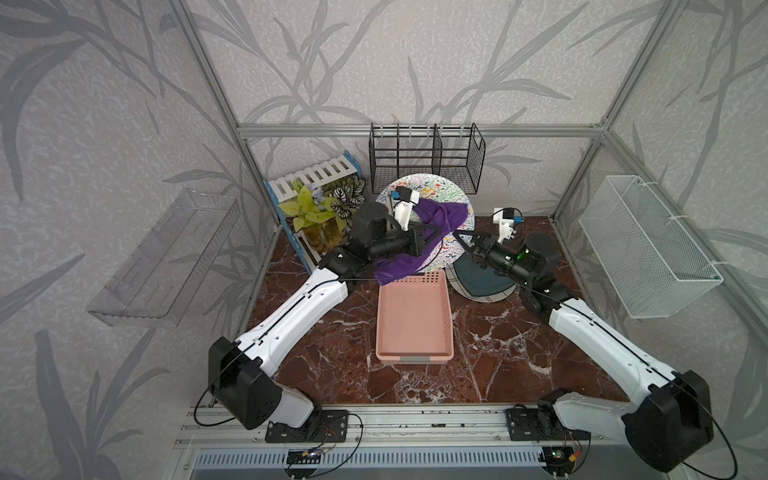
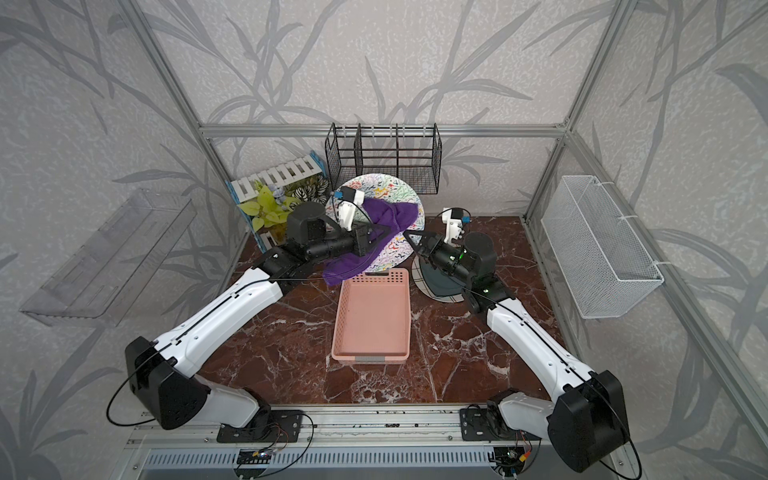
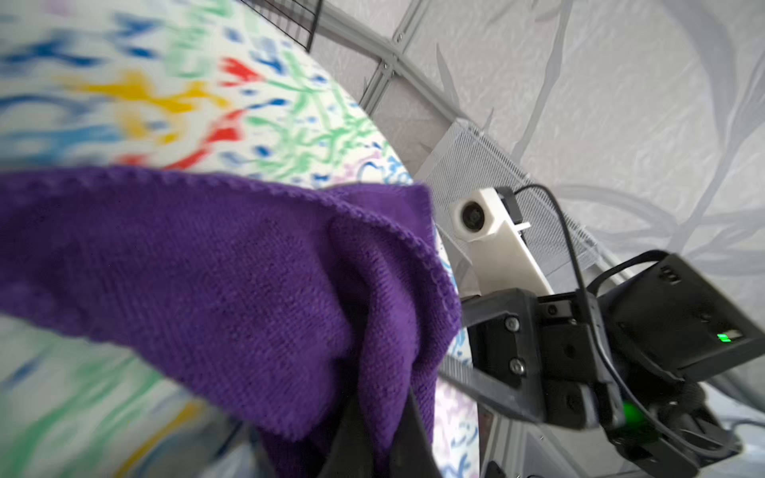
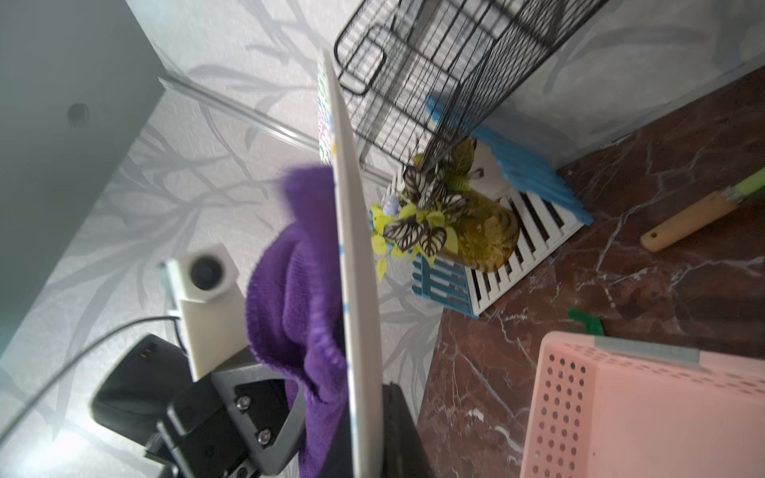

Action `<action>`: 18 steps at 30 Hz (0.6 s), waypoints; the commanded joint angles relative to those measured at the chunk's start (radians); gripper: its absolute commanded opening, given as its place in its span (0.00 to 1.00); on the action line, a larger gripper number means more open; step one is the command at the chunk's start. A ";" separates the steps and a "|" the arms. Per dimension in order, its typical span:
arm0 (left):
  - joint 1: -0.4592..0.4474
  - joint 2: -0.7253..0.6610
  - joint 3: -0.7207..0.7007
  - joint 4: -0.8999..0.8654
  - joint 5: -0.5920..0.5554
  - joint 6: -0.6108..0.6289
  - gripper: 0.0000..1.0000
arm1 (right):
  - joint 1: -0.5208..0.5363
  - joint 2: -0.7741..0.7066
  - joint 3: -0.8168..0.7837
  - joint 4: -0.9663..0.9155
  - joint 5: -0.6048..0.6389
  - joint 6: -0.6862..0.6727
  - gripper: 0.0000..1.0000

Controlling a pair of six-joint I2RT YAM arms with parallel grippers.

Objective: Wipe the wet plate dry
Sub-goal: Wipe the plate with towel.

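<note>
Containers, 4 total:
- pink perforated plastic basket (image 1: 415,324), rectangular, mid table; smooth floor fully in sight.
- black wire rack (image 1: 424,162), 3 bays, hung at back edge.
- white mesh wire basket (image 1: 648,245) on rt wall.
- clear acrylic shelf-tray (image 1: 166,257) on lt wall.

Plates, 2:
- Task one: round white plate w/ multicolour squiggles (image 1: 432,188), glossy. It is up off the table on edge, tilted, over mid back edge, in front of the rack.
- Other: dark teal plate w/ pale lined rim (image 1: 486,286), flat on table just rt of the pink basket's far end, under rt arm.

Cloth, 1: purple knit-textured cloth (image 1: 440,214), stitched hem, draped across the plate's printed face. Tail hangs by the basket's far lt corner; touching or not, can't tell.

Tools, 2:
- Lt tool (image 1: 434,232) pinched closed on a bunch of the cloth, cloth against plate face.
- Rt tool (image 1: 460,241) clamped on the plate's rt rim. Rt wrist view shows the plate edge-on btwn black fingers (image 4: 403,418), w/ plain pale underside on the side away from the cloth.

Back-lt corner: 1 fake plant in mottled amber pot (image 1: 328,237), yellow-green + striped leaves, on white-slat stand w/ blue frame (image 1: 316,172).

Table (image 1: 498,353): red-brown marble look, white veins.
</note>
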 commanded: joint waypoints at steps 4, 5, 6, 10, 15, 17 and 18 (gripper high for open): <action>0.229 -0.123 -0.224 0.707 0.135 -0.672 0.00 | -0.138 -0.129 -0.062 0.471 -0.031 0.265 0.00; 0.233 -0.120 -0.235 0.800 0.133 -0.749 0.00 | -0.137 -0.129 -0.066 0.508 -0.035 0.285 0.00; 0.233 -0.111 -0.238 0.882 0.129 -0.827 0.00 | -0.133 -0.127 -0.067 0.543 -0.041 0.303 0.00; 0.225 -0.066 -0.234 1.109 0.073 -1.071 0.00 | -0.104 -0.106 -0.057 0.649 -0.044 0.350 0.00; 0.175 0.039 -0.133 1.385 -0.003 -1.302 0.00 | -0.014 -0.064 -0.024 0.605 -0.051 0.286 0.00; 0.145 0.074 -0.090 1.407 -0.018 -1.331 0.00 | 0.024 -0.033 -0.014 0.632 -0.051 0.282 0.00; 0.132 0.088 -0.075 1.404 -0.023 -1.337 0.00 | 0.043 -0.017 -0.006 0.651 -0.052 0.285 0.00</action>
